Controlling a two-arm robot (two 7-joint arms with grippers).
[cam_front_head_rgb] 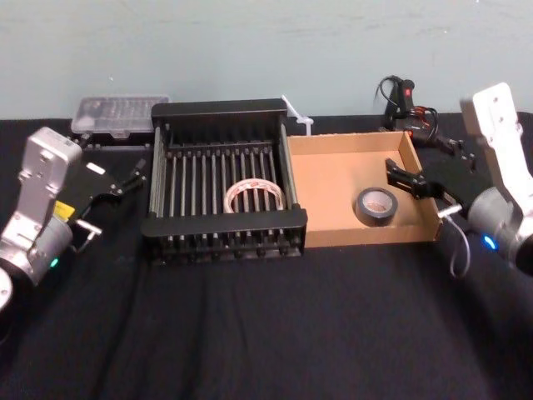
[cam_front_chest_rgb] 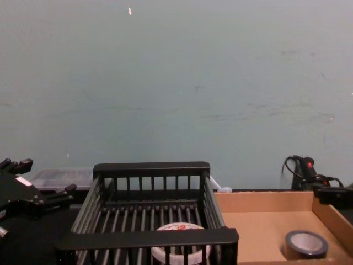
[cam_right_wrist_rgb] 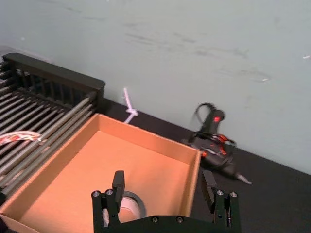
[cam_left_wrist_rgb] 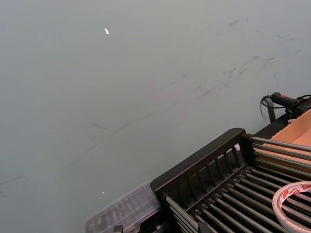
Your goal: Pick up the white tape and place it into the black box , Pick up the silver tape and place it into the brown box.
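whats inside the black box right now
The white tape lies flat on the slatted bottom of the black box, toward its front wall. In the chest view the front rim crosses the ring's middle. Nothing else shows on the bars.

Black-clothed table: black box, brown box.

From the head we look steeply down on black box and brown box; our chest camera looks level across both; wrist cameras sit close, facing wall.
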